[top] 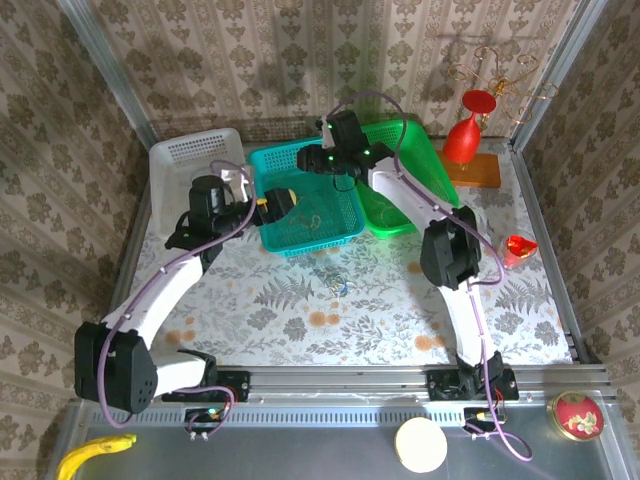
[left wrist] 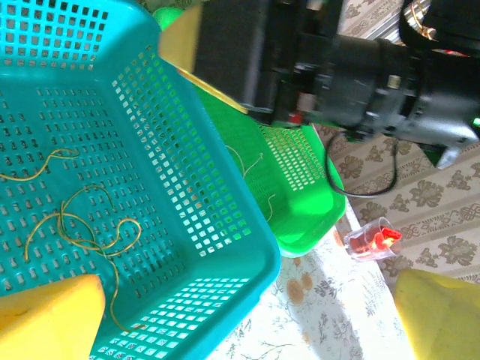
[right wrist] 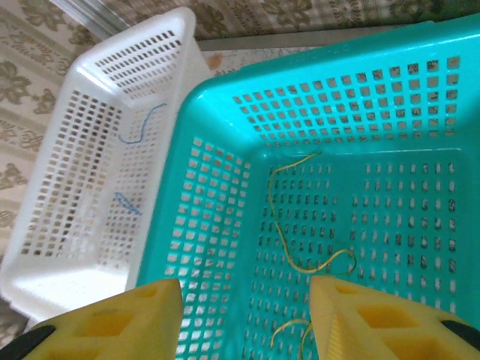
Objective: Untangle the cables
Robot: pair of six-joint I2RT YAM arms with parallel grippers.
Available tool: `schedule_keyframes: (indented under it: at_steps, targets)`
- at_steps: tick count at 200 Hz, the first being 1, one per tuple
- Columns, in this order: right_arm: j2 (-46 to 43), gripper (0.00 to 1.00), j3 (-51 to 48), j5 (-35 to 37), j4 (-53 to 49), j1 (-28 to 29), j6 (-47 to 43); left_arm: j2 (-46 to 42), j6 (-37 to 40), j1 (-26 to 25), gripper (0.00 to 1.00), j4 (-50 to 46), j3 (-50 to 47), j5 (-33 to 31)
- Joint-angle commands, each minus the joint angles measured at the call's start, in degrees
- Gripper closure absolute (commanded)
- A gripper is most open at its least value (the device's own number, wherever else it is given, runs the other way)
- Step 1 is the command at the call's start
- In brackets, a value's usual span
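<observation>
Over the teal basket (right wrist: 315,60), your right fingers (right wrist: 375,322) stand apart, gripping nothing; your left fingers (left wrist: 52,315) are spread wide there too. Yellow cables (right wrist: 276,214) lie loose on its floor, and bluish cables (right wrist: 142,124) lie in the white basket (right wrist: 127,37) beside it.

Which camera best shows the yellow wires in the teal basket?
The left wrist view: the yellow wires lie looped across the teal basket floor, close and sharp. The right wrist view catches one long strand; the top view gives faint squiggles.
</observation>
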Motion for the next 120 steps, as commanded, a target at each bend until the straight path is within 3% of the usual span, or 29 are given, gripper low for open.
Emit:
schedule_keyframes:
  at_steps: [1, 61, 120]
  targets:
    - [-10.7, 0.5, -7.1, -2.1, 3.1, 0.6, -0.6, -2.1, -0.6, 0.2, 0.0, -1.6, -1.8, -1.2]
    - [-33.3, 0.5, -36.9, -1.3, 10.8, 0.7, 1.8, -5.5, 1.4, -4.4, 0.0, -5.7, -6.1, -5.8]
    - [-49.3, 0.5, -59.2, -0.5, 12.5, 0.8, 3.8, -4.4, 3.2, -16.4, 0.0, -7.7, -11.1, -14.0]
